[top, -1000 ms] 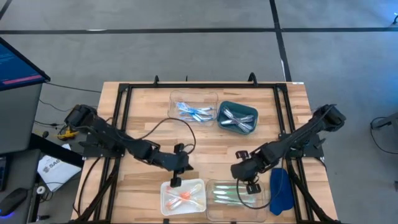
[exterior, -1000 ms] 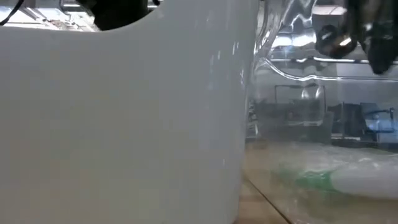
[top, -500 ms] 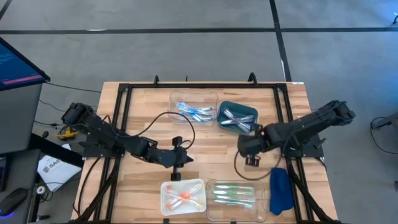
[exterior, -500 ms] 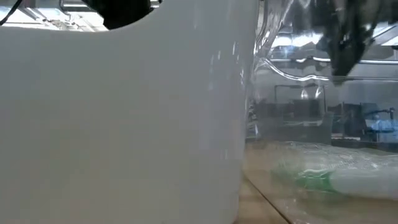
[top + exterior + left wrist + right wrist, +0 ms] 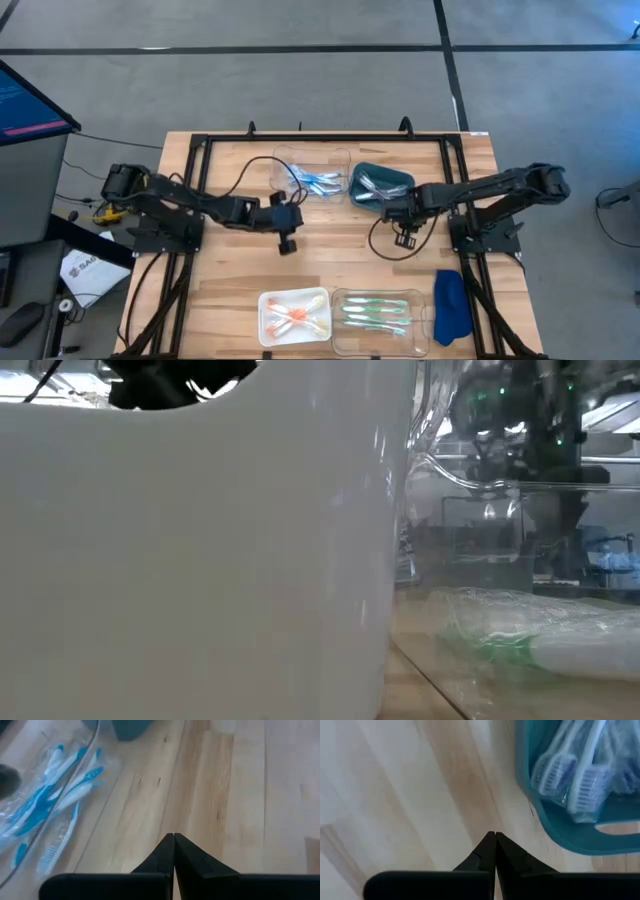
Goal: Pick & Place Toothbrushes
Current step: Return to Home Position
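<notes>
**Step in hand.** We judge the sorting complete and a move toward the upper bins under way, as nothing lies loose on the tabletop (image 5: pixel 230 300). The left gripper (image 5: pixel 287 243) hangs over bare wood just left of centre, fingers pressed together and empty. The upper clear bin (image 5: pixel 335 160) is at its 1 o'clock. The right gripper (image 5: pixel 405 238), just right of centre, is likewise closed on nothing, with the teal bin (image 5: pixel 390 172) at its 11 o'clock. In our judgement, the next move calls for reaching each arm further in toward the upper bins.

**Containers, by clock face from the tabletop's centre.**
- **7 o'clock:** the white tray (image 5: pixel 265 300) holds the orange-pink toothbrushes (image 5: pixel 295 317).
- **12 o'clock:** the upper clear bin holds the light blue toothbrushes (image 5: pixel 312 181).
- **5 o'clock:** the lower clear bin (image 5: pixel 412 298) holds the green toothbrushes (image 5: pixel 372 312).
- **1 o'clock:** the teal bin, just beside the upper clear bin, holds the white toothbrushes (image 5: pixel 385 192).
- **4 o'clock:** a blue cloth (image 5: pixel 452 305) lies near the edge.
</notes>
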### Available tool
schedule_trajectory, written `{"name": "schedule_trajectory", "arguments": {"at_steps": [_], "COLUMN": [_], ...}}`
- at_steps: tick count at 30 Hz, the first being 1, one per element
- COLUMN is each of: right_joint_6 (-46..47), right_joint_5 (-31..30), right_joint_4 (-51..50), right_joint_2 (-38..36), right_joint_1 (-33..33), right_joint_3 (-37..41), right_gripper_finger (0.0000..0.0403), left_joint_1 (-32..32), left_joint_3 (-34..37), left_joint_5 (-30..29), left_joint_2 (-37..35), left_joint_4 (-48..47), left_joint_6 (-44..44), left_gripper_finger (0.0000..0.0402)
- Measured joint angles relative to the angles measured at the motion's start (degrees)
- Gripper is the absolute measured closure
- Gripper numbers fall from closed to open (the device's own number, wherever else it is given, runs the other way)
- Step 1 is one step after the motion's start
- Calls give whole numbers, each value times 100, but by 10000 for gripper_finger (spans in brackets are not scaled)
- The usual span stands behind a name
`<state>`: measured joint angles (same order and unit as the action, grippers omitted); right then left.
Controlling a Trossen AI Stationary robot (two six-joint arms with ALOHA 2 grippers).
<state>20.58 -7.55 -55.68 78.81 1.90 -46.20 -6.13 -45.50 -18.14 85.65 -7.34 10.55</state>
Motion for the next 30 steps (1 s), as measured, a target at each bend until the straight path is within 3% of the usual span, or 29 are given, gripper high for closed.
{"name": "schedule_trajectory", "arguments": {"at_steps": [12,23,30], "right_joint_6": [-1061,-1940,-2301], "right_joint_5": [-181,-199,-197], "right_joint_4": [354,1052,1209], "right_joint_2": [2,2,2], "right_joint_1": [-1180,-2075,-2526], "right_joint_3": [298,296,293], "right_gripper_finger": [403,403,403], "left_joint_1": [1061,1574,1822], "left_joint_3": [222,222,219], "left_joint_5": [346,463,555], "left_joint_2": [157,733,1130], "left_joint_4": [335,571,1398], "left_joint_6": [-574,-792,-956], "left_gripper_finger": [401,401,401]}}
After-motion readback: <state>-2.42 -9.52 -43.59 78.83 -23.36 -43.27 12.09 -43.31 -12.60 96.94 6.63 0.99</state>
